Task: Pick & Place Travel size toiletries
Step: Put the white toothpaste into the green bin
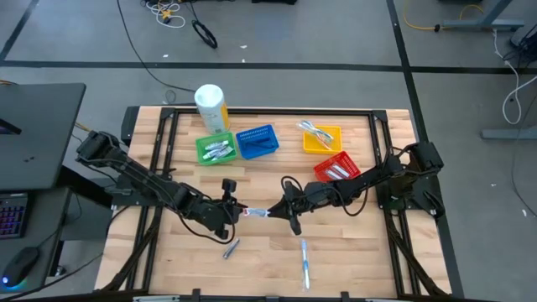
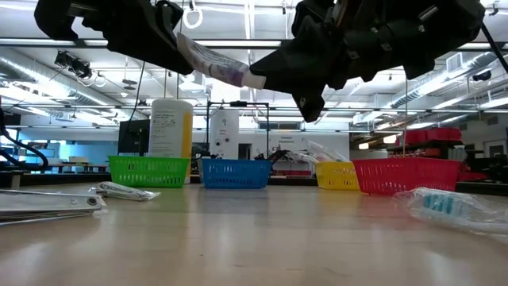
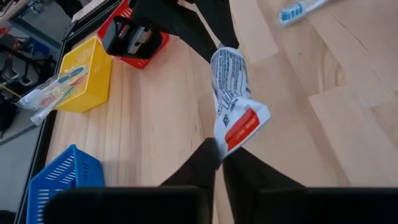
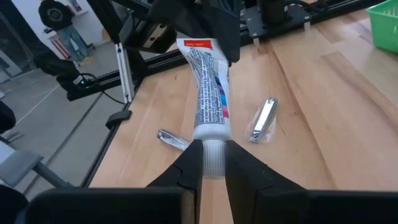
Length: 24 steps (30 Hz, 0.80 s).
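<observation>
A small white toothpaste tube with blue print and a red-marked crimped end hangs in the air between my two grippers, above the middle of the table. My left gripper is shut on one end and my right gripper is shut on the other. In the low view the tube is well clear of the tabletop. A packaged blue toothbrush and a silvery item lie flat on the table nearer the near edge. My left gripper pinches the tube's flat crimped end between its two fingers, coming slanted downward from the table's left. The tube is lifted clear and runs straight away from the fingers. My right gripper pinches the ribbed white cap end between its two fingers, coming level from the table's right, in line with the tube. The tube body stretches away toward the other gripper, off the table.
Along the far side stand a green basket with tubes, a blue basket, a yellow basket with wrapped toothbrushes and a red basket. A large white-and-yellow bottle stands behind the green one. Two silvery items lie below the tube.
</observation>
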### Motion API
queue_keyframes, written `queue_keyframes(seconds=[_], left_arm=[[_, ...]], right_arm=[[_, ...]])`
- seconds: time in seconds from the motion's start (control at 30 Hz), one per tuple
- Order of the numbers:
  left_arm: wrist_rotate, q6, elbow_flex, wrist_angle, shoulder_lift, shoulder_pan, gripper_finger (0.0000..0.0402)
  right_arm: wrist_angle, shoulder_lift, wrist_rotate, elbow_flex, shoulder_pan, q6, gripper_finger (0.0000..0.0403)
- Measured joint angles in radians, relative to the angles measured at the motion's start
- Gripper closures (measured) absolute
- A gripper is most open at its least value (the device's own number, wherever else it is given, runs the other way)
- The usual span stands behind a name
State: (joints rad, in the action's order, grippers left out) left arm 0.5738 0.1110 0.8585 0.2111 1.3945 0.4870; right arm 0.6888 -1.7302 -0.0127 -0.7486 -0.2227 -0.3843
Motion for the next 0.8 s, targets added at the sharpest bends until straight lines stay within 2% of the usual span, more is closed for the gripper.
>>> queue_keyframes(seconds=[0.1, 0.2, 0.47, 0.63, 0.8], left_arm=[[0.000, 0.000, 0.000, 0.003, 0.000, 0.000, 0.0392], [0.012, -0.004, 0.000, 0.005, 0.000, 0.000, 0.0395], [0.064, -0.026, 0.000, 0.039, 0.000, 0.000, 0.0397], [0.212, -0.107, 0.001, 0.188, -0.019, -0.007, 0.0398], [0.251, -0.284, 0.001, 0.405, -0.078, -0.078, 0.0398]], right_arm=[[0.000, 0.000, -0.004, 0.000, 0.006, 0.000, 0.0352], [0.001, 0.000, -0.004, 0.000, 0.010, 0.000, 0.0346], [-0.005, 0.000, 0.030, 0.000, 0.024, 0.061, 0.0268], [-0.061, 0.000, 0.156, 0.000, 0.062, 0.062, 0.0242], [-0.178, 0.000, 0.231, 0.000, 0.095, 0.062, 0.0240]])
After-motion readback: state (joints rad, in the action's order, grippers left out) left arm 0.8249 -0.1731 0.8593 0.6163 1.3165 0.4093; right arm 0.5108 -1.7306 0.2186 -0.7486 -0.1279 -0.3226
